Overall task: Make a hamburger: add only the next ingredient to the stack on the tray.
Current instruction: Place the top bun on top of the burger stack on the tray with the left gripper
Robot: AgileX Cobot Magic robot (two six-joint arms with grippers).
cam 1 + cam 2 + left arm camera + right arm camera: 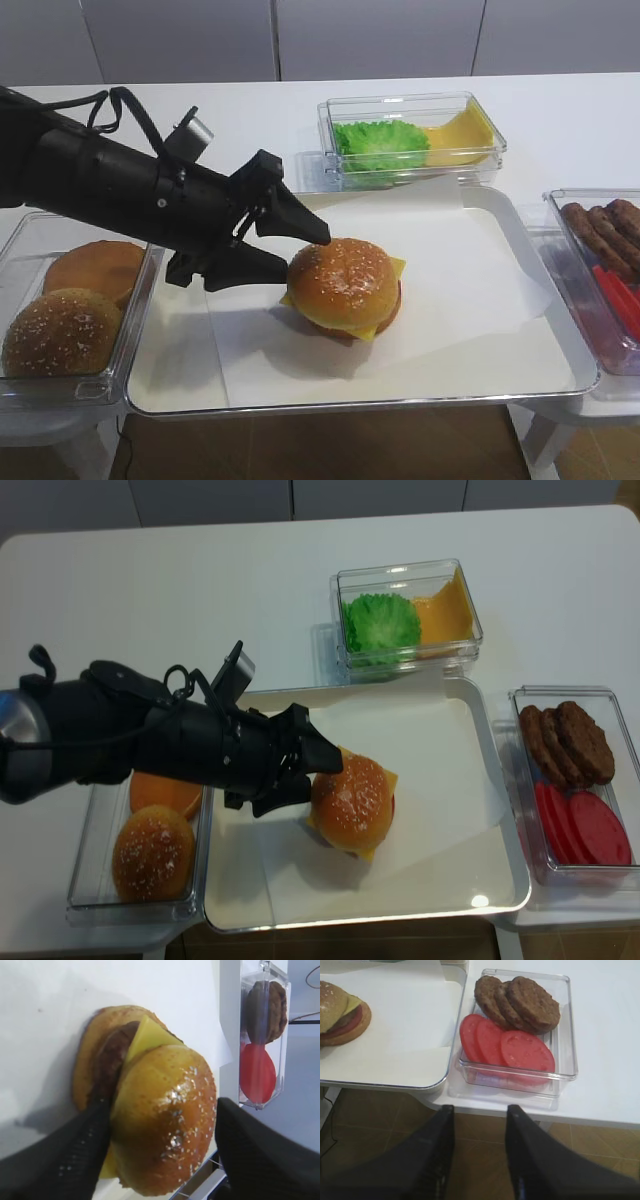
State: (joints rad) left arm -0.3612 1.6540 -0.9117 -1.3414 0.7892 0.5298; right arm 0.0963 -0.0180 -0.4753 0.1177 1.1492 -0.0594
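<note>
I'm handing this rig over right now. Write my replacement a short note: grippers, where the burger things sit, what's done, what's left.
Left gripper: jaws open, straddling the sesame top bun, not clamped on it.
Right gripper: jaws open, empty, parked off the table edge near the tub of patties and tomato slices.
Stack: on the tray, bottom bun, tomato, patty, cheese, with the sesame bun resting on top.
Done: bun placed.
Left: back the left arm away without nudging the burger.

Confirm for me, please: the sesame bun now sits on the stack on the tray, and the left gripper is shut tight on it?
Not quite. The sesame bun does sit on the stack on the tray, but the left gripper is open; the left wrist view shows its fingers spread either side of the bun.
</note>
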